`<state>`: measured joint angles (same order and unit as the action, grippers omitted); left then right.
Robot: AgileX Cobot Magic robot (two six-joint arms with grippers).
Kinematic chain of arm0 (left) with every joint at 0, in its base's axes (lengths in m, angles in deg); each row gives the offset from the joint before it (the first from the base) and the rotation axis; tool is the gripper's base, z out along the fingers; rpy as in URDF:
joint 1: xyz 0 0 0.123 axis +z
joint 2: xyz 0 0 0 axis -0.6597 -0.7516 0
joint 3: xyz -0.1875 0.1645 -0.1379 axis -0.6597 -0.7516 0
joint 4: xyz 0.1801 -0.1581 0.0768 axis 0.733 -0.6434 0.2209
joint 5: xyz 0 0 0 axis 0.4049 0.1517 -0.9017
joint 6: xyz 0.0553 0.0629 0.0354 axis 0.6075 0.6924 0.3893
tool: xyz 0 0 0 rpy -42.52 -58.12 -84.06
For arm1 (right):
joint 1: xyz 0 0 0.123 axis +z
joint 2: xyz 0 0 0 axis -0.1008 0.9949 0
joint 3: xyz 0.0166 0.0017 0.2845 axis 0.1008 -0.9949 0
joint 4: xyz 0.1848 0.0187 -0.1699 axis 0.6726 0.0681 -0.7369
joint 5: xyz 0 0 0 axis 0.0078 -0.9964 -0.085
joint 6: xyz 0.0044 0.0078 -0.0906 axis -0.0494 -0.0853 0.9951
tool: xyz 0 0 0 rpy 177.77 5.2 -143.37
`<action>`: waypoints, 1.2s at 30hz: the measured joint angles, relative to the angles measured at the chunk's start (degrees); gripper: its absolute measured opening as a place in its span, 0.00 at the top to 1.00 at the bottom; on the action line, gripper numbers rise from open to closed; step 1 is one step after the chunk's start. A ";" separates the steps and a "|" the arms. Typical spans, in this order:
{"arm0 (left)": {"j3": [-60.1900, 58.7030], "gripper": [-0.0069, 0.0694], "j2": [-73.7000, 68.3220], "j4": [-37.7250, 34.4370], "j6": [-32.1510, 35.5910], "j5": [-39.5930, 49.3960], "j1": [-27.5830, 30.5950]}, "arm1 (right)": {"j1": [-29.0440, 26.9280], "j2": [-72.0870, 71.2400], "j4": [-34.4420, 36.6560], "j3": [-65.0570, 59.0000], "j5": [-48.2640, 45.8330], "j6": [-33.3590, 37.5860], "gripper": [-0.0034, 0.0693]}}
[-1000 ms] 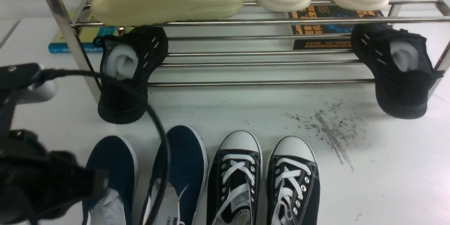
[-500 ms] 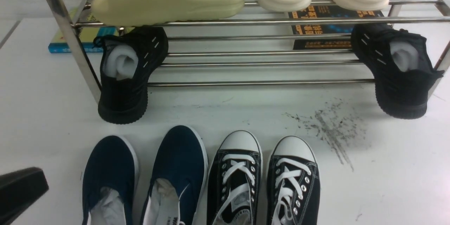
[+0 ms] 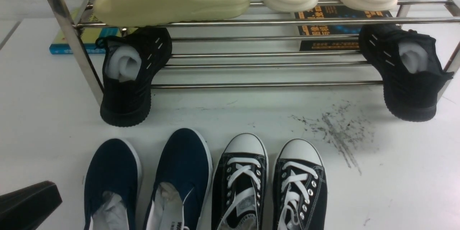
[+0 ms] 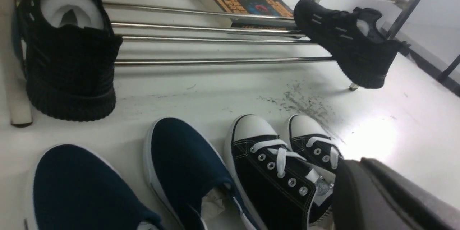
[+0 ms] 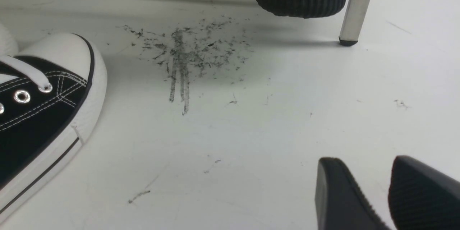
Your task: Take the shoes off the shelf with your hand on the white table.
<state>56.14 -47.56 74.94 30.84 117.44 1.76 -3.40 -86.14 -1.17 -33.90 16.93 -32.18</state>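
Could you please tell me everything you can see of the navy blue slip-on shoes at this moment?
The navy blue slip-on shoes are a canvas-looking pair with white rubber soles and crumpled white paper stuffing inside. They stand side by side on the white table, toes toward the chrome shelf, left of the black lace-up sneakers. Nothing grips them.

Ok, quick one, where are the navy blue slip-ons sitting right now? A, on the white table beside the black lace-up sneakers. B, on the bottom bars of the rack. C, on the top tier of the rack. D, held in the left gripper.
A: the navy slip-ons rest side by side on the white table, just left of the black lace-up sneakers and in front of the shelf.
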 joint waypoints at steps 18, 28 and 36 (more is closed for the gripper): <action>-17.97 0.89 1.60 -0.15 0.72 -5.29 17.52 | 0.00 0.00 0.00 0.00 0.00 0.00 0.62; -25.30 0.88 7.25 -3.51 6.03 -5.24 37.42 | 0.00 0.00 0.00 0.00 0.00 0.00 0.62; -27.41 0.87 11.45 -3.48 5.00 -6.81 37.98 | 0.00 0.00 0.00 0.00 -0.05 0.00 0.62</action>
<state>28.73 -36.11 71.47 35.84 110.63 39.74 -3.40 -86.14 -1.17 -33.90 16.88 -32.18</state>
